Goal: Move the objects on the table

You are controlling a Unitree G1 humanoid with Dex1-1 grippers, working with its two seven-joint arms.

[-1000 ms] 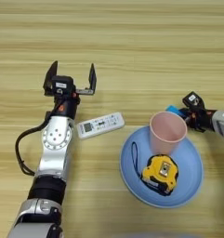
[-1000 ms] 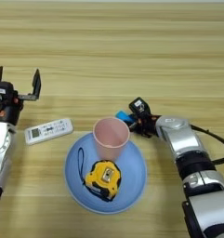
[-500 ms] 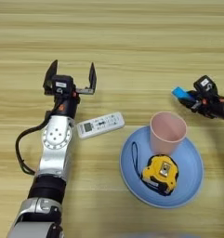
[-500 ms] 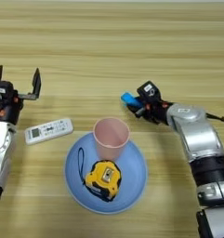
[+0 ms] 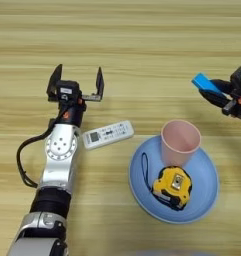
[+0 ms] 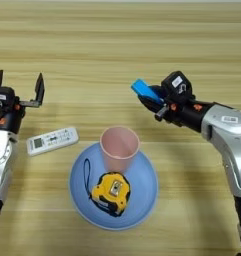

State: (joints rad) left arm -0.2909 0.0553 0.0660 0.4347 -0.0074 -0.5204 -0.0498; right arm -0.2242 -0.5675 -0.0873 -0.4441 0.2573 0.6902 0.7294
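My right gripper is shut on the small flat blue block and holds it off the table, to the upper right of the pink cup. The cup stands upright on the far part of a blue plate. Left of the plate the white remote lies flat on the wood. My left gripper stands open just beyond the remote, fingers pointing to the far side, with nothing between them.
A yellow tape measure with a black strap lies on the plate in front of the cup. The left forearm runs along the table beside the remote's left end.
The right gripper has carried the blue block up the picture, away from the cup's side. The left arm, remote, cup and plate have stayed put.
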